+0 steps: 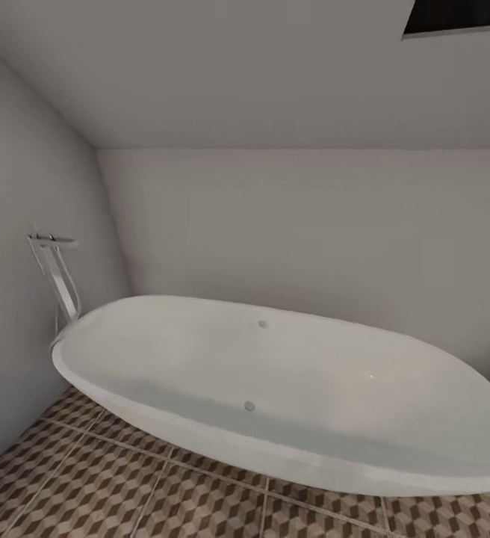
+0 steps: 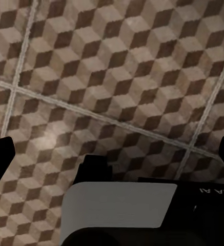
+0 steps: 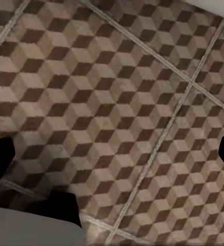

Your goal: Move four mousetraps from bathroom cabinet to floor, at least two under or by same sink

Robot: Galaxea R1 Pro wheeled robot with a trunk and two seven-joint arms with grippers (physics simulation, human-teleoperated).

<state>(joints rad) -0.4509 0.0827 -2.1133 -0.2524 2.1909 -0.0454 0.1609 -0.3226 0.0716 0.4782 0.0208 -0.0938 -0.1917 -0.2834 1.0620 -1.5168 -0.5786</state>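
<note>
While the head camera faces a white bathtub (image 1: pixel 275 388) standing on the bathroom floor (image 1: pixel 88 486), both grippers hang with jaws apart over bare tiles, so no direction to any mousetrap can be judged.

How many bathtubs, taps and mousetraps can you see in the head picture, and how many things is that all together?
Bathtub, white, oval: 1
Tap, chrome, standing at the tub's end: 1
Mousetraps: 0
Total: 2, both standing on the cube-patterned bathroom floor.
</note>
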